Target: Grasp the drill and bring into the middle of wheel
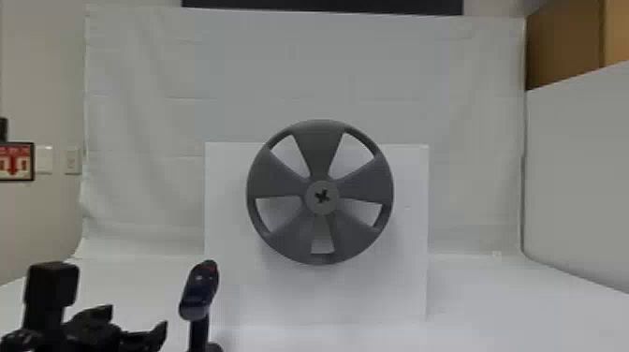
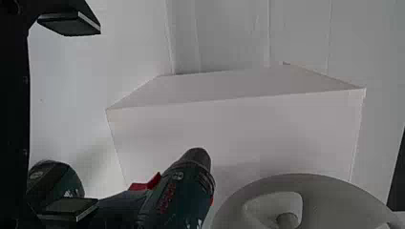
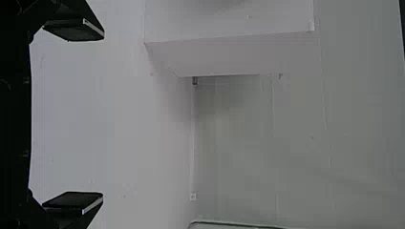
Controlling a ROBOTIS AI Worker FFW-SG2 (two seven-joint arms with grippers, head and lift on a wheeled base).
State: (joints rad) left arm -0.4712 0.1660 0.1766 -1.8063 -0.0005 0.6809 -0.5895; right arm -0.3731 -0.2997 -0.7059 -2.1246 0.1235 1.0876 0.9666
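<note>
White tabletop (image 1: 515,304) low, pale cloth backdrop (image 1: 468,93) behind, brown panel (image 1: 561,47) at upper right. Gray wheel (image 1: 320,152) on the front of a white box (image 1: 224,281) — five broad spokes, dark opening at the hub. Drill (image 1: 201,290) upright, near the box's left side, lower than the wheel and well apart from its middle. Left gripper (image 1: 139,316) to the left of the drill in head view. In left wrist view, fingers (image 2: 69,24) spread wide, one overlapping the drill in the line of sight — touching or apart, cannot tell. Right gripper (image 3: 102,115) beside the tabletop's right part, seen in right wrist view; likewise spread wide.
</note>
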